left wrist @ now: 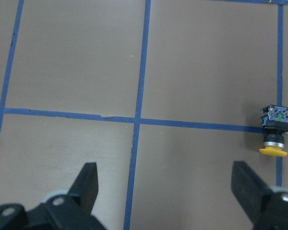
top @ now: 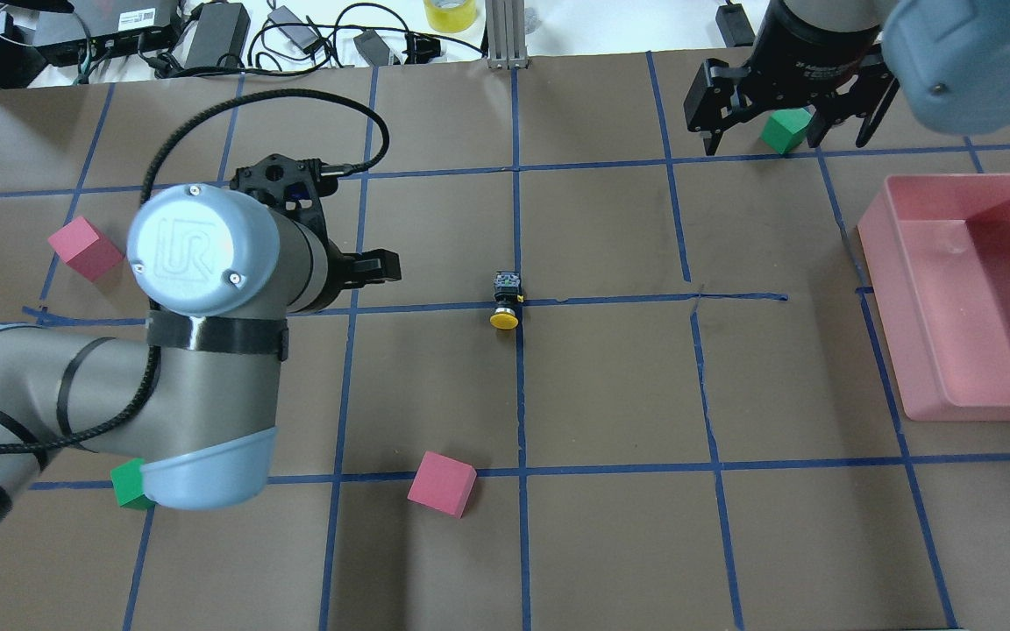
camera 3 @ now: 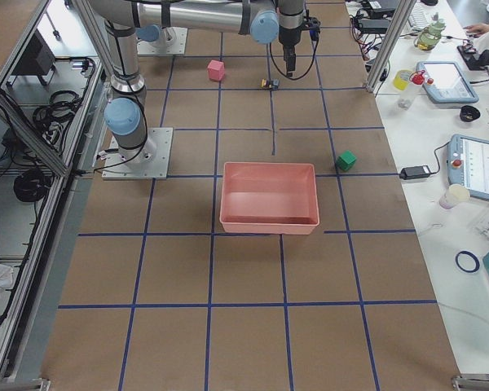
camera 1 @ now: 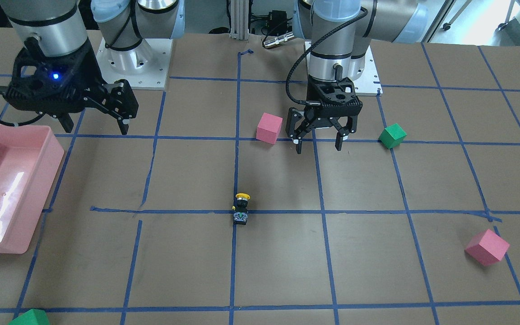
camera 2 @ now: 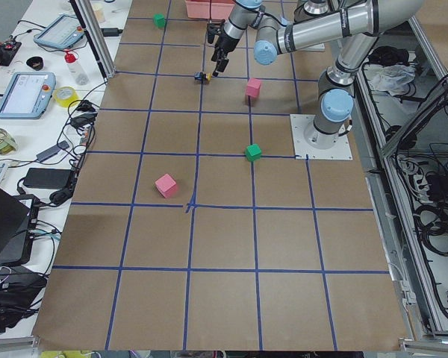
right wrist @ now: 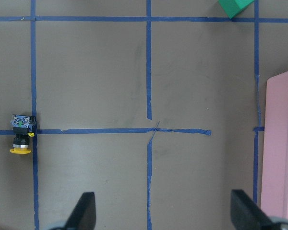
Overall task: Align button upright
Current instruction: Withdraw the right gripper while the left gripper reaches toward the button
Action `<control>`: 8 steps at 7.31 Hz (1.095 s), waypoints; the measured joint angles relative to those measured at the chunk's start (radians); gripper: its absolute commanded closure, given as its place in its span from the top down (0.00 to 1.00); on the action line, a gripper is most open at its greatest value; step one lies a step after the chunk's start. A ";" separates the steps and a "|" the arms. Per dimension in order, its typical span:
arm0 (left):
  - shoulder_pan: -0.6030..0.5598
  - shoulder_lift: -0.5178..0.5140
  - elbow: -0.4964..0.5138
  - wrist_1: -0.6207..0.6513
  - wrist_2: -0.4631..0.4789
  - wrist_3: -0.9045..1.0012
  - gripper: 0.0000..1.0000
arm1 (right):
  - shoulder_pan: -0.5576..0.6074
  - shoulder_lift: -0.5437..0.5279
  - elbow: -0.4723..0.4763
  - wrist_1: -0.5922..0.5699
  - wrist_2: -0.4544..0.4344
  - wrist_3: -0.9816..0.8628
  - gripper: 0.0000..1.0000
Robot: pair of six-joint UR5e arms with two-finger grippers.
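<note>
Lying sideways, the button (top: 505,301) should be light, rigid, roll-prone (best pinched across its black body), with the left gripper (camera 1: 318,145) and right gripper (camera 1: 96,128) both wide open, empty.

Overhead, the left arm (top: 207,350) covers half of a green cube (top: 125,485). The bin (top: 899,298) runs off that view's right edge. In the side views the button (camera 2: 202,76) is too small to read.

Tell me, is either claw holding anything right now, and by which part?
Nothing is held. The left claw and the right claw are both open and empty; the button lies on its side, clear of both.
</note>
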 measured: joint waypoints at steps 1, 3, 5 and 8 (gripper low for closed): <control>-0.020 -0.032 -0.056 0.143 0.004 -0.018 1.00 | -0.002 -0.016 0.003 0.014 0.000 0.001 1.00; -0.059 -0.114 -0.133 0.383 0.013 -0.036 1.00 | -0.006 -0.020 0.018 0.027 0.001 0.007 1.00; -0.136 -0.197 -0.146 0.478 0.051 -0.090 1.00 | -0.009 -0.018 0.027 0.028 0.002 0.009 1.00; -0.220 -0.338 -0.140 0.586 0.070 -0.148 1.00 | -0.009 -0.017 0.032 0.028 0.003 0.013 1.00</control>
